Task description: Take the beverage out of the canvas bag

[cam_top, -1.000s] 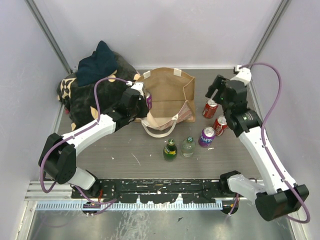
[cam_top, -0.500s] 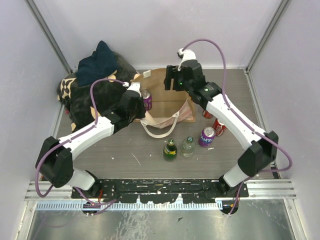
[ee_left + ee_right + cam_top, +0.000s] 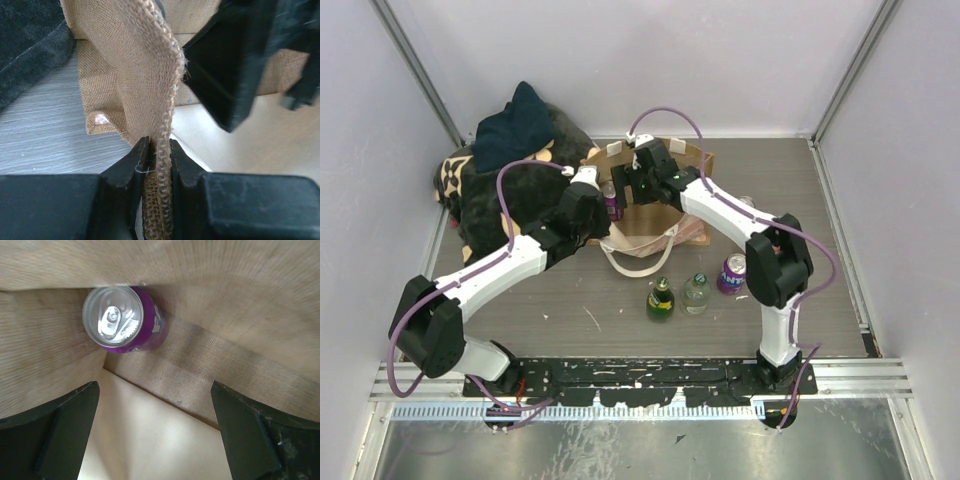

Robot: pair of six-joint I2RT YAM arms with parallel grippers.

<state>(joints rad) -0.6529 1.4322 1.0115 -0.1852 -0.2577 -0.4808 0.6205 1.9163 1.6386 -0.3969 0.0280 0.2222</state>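
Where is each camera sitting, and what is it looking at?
Top external: above and behind the arms, looking down on the table; both arms show, meeting at the canvas bag.
Left wrist: on the left arm, looking along the left tool, shut on the bag's rim, at the frame's bottom.
Right wrist: on the right arm, looking down into the bag at the purple can; the open right tool shows at both sides.
Shared: top and right wrist both see that can.

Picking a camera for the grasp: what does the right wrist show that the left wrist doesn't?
Right wrist only: the purple can, upright in a corner of the bag. Left wrist only: the left gripper shut on the bag's wall, plus the table. Both: the bag's tan weave and pale floor.
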